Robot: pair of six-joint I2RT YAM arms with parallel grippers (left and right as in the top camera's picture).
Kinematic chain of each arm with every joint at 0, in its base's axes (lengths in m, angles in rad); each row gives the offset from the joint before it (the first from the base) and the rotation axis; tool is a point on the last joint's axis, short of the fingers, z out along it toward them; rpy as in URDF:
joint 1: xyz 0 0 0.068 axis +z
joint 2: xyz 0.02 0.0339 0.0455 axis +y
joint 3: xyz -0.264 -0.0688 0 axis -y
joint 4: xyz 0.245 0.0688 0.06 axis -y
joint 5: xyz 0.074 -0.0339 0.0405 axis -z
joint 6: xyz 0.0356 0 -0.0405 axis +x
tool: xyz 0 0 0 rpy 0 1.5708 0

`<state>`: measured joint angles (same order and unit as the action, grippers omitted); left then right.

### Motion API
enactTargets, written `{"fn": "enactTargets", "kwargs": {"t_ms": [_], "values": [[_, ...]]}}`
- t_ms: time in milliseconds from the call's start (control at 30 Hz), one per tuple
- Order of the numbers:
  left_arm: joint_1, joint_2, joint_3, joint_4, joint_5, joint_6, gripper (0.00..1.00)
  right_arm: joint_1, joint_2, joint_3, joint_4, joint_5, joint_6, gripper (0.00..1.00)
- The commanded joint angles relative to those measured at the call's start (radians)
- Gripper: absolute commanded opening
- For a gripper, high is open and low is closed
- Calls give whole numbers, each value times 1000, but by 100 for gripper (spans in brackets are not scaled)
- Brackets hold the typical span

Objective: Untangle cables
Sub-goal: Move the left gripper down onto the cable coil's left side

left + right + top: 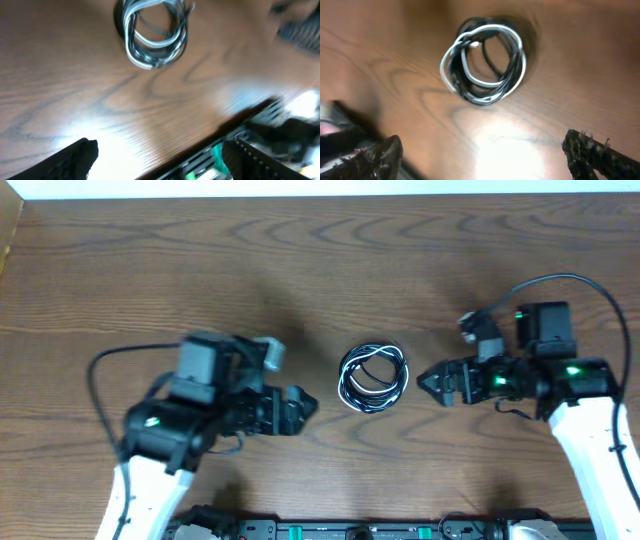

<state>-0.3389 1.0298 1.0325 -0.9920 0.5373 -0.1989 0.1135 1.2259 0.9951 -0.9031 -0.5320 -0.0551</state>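
Note:
The cables (373,377) lie in one small round coil of black and white/grey cords at the middle of the wooden table. The coil shows near the top of the left wrist view (152,35) and in the upper middle of the right wrist view (484,62). My left gripper (300,408) is open and empty, to the left of the coil and a little nearer the front edge. My right gripper (432,383) is open and empty, just right of the coil. Neither touches the cables.
The wooden table (320,260) stretches wide behind the coil. A dark rail with equipment (360,530) runs along the front edge. Thick black arm cables loop at the far left (95,380) and far right (590,285).

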Motion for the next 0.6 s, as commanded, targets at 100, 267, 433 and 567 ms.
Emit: {"fn": "enactTargets", "kwargs": {"t_ms": [100, 267, 433, 567], "values": [[-273, 186, 15, 51, -473, -80, 85, 120, -2, 18, 154, 302, 78, 99], [-300, 344, 15, 194, -504, -120, 83, 147, -3, 19, 225, 575, 267, 99], [-299, 498, 15, 355, -504, -185, 81, 141, -5, 19, 216, 687, 444, 99], [-299, 579, 15, 454, -504, -277, 70, 141, -4, 19, 204, 691, 455, 99]]}}
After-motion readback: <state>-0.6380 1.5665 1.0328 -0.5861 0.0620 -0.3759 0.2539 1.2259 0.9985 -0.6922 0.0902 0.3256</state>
